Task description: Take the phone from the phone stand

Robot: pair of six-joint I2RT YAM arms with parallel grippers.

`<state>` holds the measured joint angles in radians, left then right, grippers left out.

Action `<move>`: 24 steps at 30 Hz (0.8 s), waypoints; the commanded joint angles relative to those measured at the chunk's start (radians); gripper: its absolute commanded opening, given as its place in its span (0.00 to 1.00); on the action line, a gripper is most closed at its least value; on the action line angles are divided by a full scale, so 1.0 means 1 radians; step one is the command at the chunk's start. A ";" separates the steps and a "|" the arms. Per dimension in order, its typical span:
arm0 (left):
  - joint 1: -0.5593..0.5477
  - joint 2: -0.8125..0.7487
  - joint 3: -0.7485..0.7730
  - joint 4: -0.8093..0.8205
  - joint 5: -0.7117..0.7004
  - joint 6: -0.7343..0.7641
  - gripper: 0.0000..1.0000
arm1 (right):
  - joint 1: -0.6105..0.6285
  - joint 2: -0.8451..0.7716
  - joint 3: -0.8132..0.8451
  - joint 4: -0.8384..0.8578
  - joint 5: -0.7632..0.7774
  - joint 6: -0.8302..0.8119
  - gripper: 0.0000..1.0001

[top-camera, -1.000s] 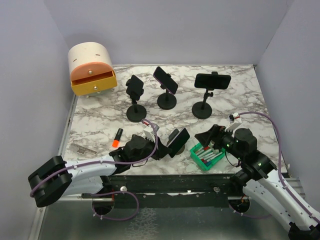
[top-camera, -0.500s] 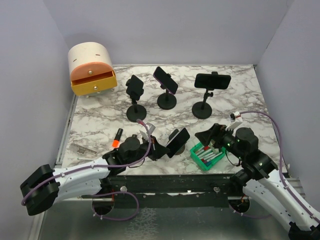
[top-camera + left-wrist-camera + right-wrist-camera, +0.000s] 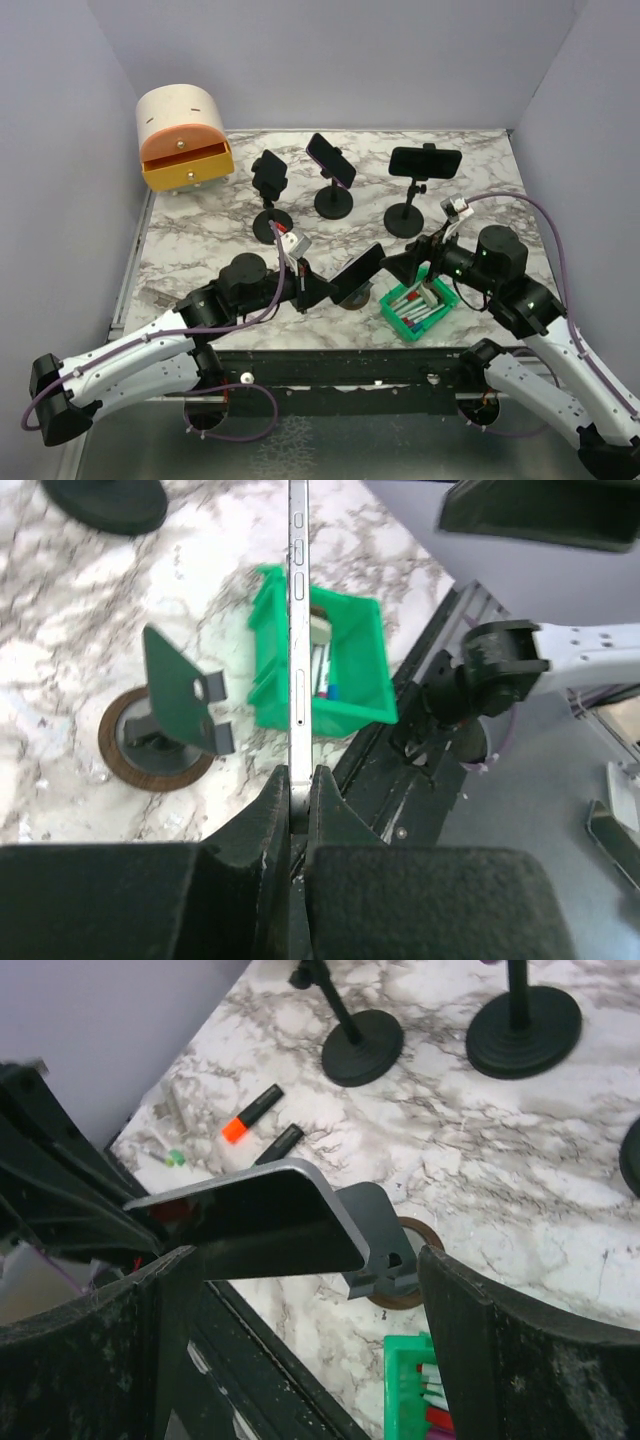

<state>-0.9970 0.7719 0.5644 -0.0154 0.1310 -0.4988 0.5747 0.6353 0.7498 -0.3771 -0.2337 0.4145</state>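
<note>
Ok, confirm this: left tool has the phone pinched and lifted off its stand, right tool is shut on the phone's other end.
Wrong on the right tool: it is open, fingers spread clear of the phone, per the right wrist view. The rest holds: left tool has the phone pinched, lifted off its stand.

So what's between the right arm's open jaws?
One end of the flat black phone and, below it, the small black phone stand; the right wrist view shows both.
</note>
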 commanded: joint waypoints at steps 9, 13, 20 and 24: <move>-0.005 -0.040 0.311 -0.360 0.271 0.312 0.00 | 0.012 0.080 0.291 -0.102 -0.430 -0.336 0.93; -0.005 -0.034 0.322 -0.389 0.362 0.343 0.00 | 0.043 0.123 0.335 -0.149 -0.471 -0.366 0.93; -0.005 -0.043 0.329 -0.411 0.427 0.402 0.00 | 0.095 0.202 0.400 -0.249 -0.516 -0.383 0.91; -0.005 -0.034 0.345 -0.411 0.425 0.450 0.00 | 0.129 0.258 0.433 -0.318 -0.510 -0.389 0.89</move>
<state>-0.9970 0.7479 0.8478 -0.4591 0.5034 -0.1223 0.6754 0.8585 1.1347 -0.5819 -0.7097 0.0494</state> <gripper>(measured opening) 0.037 0.902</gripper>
